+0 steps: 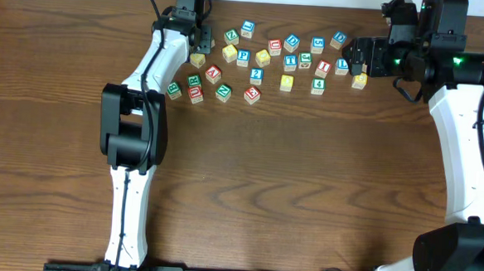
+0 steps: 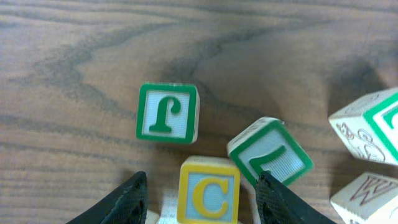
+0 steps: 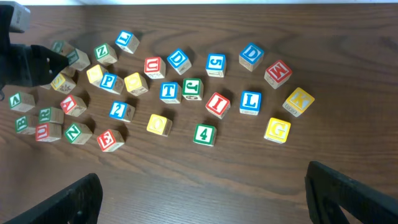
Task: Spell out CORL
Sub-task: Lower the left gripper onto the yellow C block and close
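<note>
in the left wrist view, at the bottom edge, the left gripper (image 2: 202, 182) stands open. its two dark fingers (image 2: 135, 198) are on either side of the yellow c block (image 2: 208, 198), with a sliver of gap showing on each side, so nothing is gripped yet. just beyond the c block, up the frame, a tilted green block (image 2: 270, 152) sits at its upper right corner; i cannot tell whether the two touch. a green j block (image 2: 168, 113) lies a little farther off, at centre left. past those is the bare wood of the table (image 2: 74, 50).

in the right wrist view the right gripper (image 3: 202, 177) is spread wide and empty, its fingers at the lower corners of the frame, hovering short of the blocks. nearest it are a green 4 block (image 3: 204, 134) and a yellow g block (image 3: 277, 130). just behind them, right of centre, is the blue l block (image 3: 250, 102). i cannot read a sure o or r from here; a yellow block (image 3: 159, 124) left of the 4 may be the o.

in the overhead view every block lies in the loose block cluster (image 1: 263, 58) at upper centre, and no row of letters has been laid out. my judgement is that the task is at its start: the c is about to be picked, and o, r and l are all yet to be found and placed.
</note>
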Robot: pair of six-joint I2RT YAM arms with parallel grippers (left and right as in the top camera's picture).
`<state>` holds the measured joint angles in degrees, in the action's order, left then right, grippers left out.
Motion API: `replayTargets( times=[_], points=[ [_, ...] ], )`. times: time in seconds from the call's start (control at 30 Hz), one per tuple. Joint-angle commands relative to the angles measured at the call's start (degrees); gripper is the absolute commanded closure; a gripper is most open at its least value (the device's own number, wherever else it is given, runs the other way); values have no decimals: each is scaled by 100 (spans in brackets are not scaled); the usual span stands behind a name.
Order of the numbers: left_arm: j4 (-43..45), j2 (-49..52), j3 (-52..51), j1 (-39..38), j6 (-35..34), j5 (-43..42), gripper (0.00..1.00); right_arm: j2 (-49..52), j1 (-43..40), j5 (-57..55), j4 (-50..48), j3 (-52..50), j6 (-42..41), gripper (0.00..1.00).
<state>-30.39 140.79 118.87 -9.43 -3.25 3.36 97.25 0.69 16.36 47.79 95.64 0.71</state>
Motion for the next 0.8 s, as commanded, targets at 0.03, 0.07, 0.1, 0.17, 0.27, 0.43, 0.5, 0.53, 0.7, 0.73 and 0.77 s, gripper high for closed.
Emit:
replayTargets(
  times=[0.03, 0.07, 0.1, 0.17, 0.27, 0.43, 0.5, 0.53, 0.7, 0.73, 0.77],
  points=[
    [-273, -232, 24, 9, -57, -291, 45, -11, -26, 68, 7, 109, 68, 1],
    [-343, -223, 24, 9, -46, -428, 45, -11, -26, 68, 4, 109, 68, 1],
    [-358, -223, 24, 9, -44, -439, 45, -11, -26, 68, 7, 109, 68, 1],
    [-343, -223, 24, 9, -26, -439, 45, -11, -26, 70, 7, 109, 68, 1],
    [-323, -223, 24, 9, -24, -437, 45, -11, -26, 68, 4, 109, 68, 1],
    [-177, -223, 24, 15, 70, -417, 45, -11, -26, 68, 7, 109, 68, 1],
    [-103, -212, 24, 15, 107, -420, 45, -11, -26, 68, 7, 109, 68, 1],
    [-52, -190, 24, 15, 107, -420, 45, -11, -26, 68, 7, 109, 68, 1],
    [52, 22, 24, 15, 105, -417, 45, -11, -26, 68, 7, 109, 68, 1],
    [46, 72, 22, 15, 105, -415, 45, -11, -26, 68, 7, 109, 68, 1],
    [48, 79, 22, 15, 103, -415, 45, -11, -26, 68, 7, 109, 68, 1]
  ],
)
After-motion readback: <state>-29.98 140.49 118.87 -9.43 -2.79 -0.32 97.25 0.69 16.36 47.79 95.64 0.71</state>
